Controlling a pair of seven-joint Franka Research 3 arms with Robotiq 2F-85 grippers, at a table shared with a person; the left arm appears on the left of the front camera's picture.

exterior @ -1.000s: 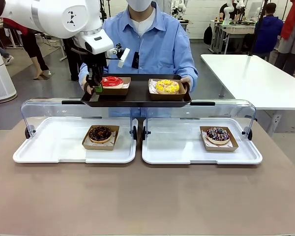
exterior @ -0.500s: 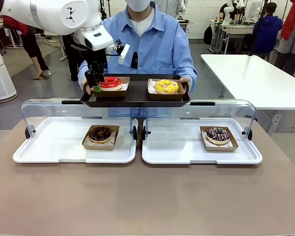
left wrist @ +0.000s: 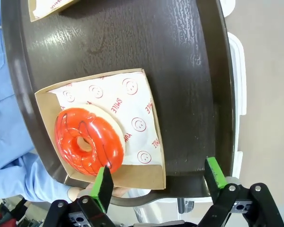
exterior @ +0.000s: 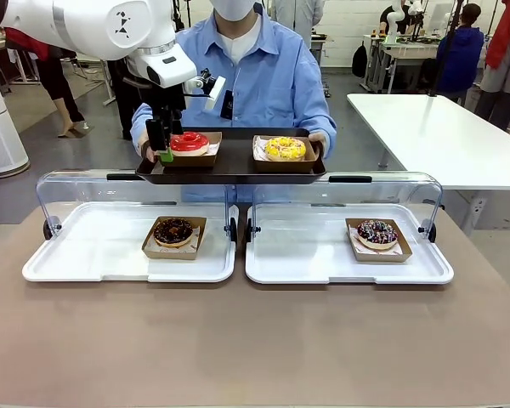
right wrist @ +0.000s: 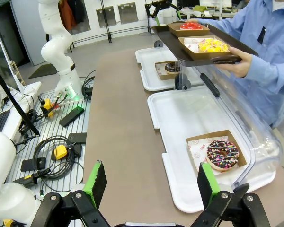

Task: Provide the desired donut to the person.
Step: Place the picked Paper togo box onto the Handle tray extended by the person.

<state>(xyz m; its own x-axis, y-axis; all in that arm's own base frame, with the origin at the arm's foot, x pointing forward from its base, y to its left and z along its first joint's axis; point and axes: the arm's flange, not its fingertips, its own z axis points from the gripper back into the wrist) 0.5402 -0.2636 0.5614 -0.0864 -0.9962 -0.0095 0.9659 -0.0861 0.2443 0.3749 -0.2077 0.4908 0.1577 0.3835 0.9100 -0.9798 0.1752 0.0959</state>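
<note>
Two fingers spread on left tool (left wrist: 156, 182) | red donut (left wrist: 89, 141) just beside one pad | tray (left wrist: 180, 71) beneath

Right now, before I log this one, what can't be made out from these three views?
- Front view: whether the left gripper touches the red donut's box; its fingers overlap the dark tray.
- Left wrist view: the yellow donut's box, cut off by the top edge.
- Right wrist view: the chocolate donut, hidden behind the tray.
- Front view: print on the box liners, too small.

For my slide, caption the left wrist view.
Open left end effector above red-glazed donut on person's dark tray.
</note>
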